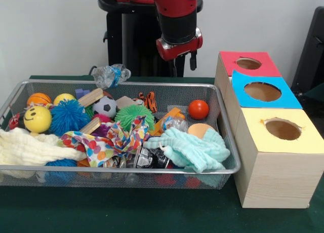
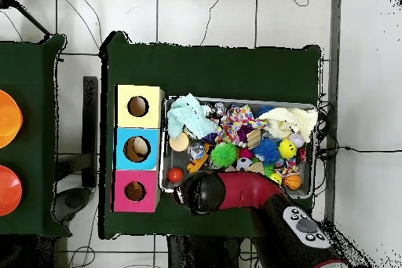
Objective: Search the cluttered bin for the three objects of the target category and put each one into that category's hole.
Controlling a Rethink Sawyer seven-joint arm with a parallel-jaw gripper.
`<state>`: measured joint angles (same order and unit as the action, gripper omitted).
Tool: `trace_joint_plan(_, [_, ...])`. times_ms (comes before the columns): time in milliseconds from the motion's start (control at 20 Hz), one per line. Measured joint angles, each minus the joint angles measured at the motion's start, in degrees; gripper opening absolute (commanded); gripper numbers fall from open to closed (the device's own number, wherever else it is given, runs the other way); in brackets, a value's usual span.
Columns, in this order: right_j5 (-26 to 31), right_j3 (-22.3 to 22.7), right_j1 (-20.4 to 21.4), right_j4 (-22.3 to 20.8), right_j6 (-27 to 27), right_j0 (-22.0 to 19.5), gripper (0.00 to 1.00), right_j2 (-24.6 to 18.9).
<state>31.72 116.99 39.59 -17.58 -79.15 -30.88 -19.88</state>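
Wire-mesh bin (image 1: 225,142) holds the clutter: red ball (image 1: 198,109) near its far corner beside the boxes, soccer ball (image 1: 105,106) and green spiky ball (image 1: 132,114) mid-bin, mint cloth (image 1: 195,149) at the front edge. Three boxes stand alongside with yellow hole (image 1: 282,129), blue hole (image 1: 262,91), red hole (image 1: 248,63). Gripper (image 1: 183,65) hangs above the bin's far rim, empty; finger spacing cannot be told.

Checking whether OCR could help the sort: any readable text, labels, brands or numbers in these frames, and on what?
None can be read as words or numbers.
Dark crumpled wrapper at the bin's front: light print on it, too blurred to read.
Crushed plastic bottle on the bin's far rim: blue label, no legible text.
Yellow ball: a drawn smiley face only, no letters.
Red, blue and yellow box tops: plain, no markings.
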Motion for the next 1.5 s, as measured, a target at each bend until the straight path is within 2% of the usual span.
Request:
trace_joint_plan(650, [2.24, -6.08, -4.91, 0.0, 0.0, -3.45, 1.0, -0.2])
trace_joint_plan(1500, [2.24, -6.49, -8.0, 0.01, 0.0, -5.92, 1.0, -0.24])
